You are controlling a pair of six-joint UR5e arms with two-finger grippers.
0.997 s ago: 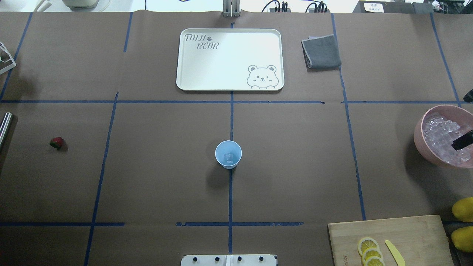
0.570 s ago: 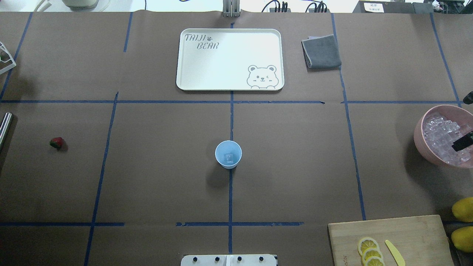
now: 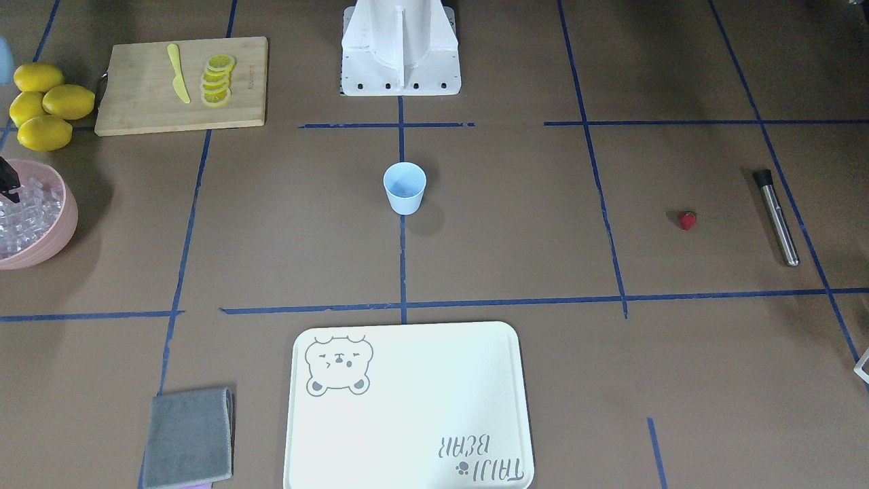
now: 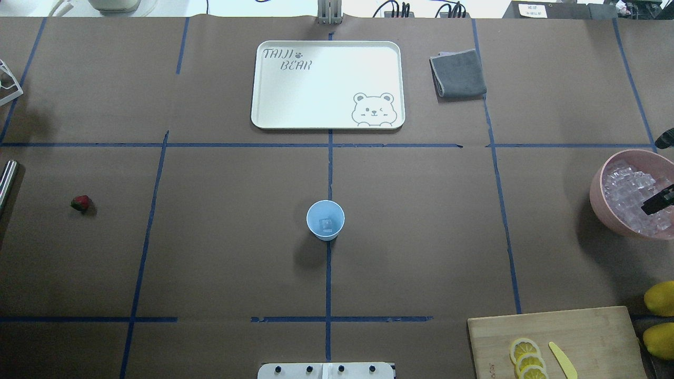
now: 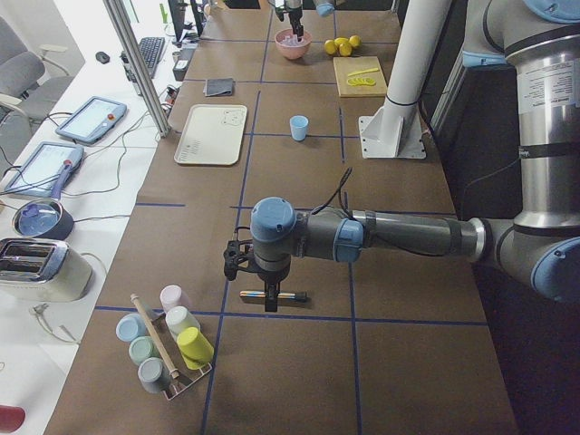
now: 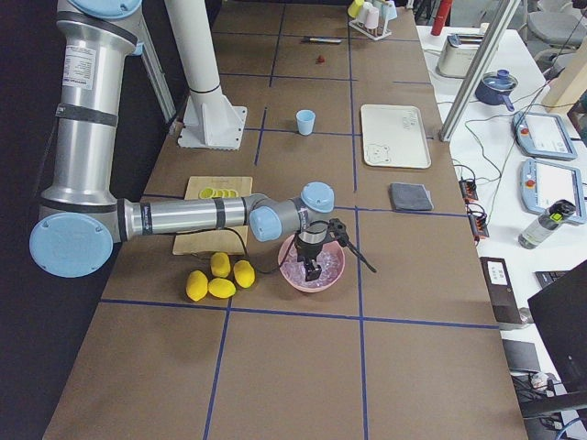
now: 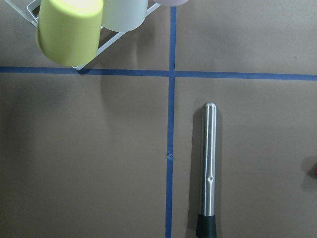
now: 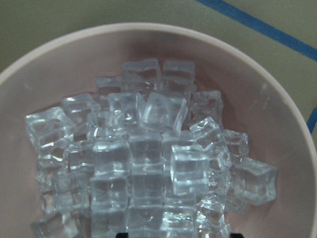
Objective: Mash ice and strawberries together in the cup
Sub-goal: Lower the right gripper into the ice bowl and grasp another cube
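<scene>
Front-facing view: small light-blue plastic cup (image 3: 404, 189) is upright mid-table on the blue tape line. Small red strawberry (image 3: 687, 220) lies well apart from it on the robot's left side, near the steel muddler rod with a black end (image 3: 777, 217). Large round pink bowl (image 3: 62, 231) on the robot's right side holds the heap of clear ice cubes (image 3: 20, 212). Overhead view: one cube is seen at the cup's bottom, and only a black sliver of the right gripper (image 4: 657, 203) shows over the ice, so its spread cannot be told. Exterior left view: left gripper (image 5: 267, 292) hovers over the muddler; open or closed cannot be told. Exterior right view: right gripper sits low in the bowl, over the heap. Left wrist view: muddler lies flat beside a tape line and no fingers are in frame. Right wrist view: cubes are piled loosely, with only dark edges at the frame bottom. Step in hand is judged to be fetching another cube. A proud top cube should be chosen, with the fingers squared to its flat faces and closed firmly, since wet ice likely slips. It should be lifted straight up clear of the bowl rim and released low over the cup so the light cup is not knocked over.
</scene>
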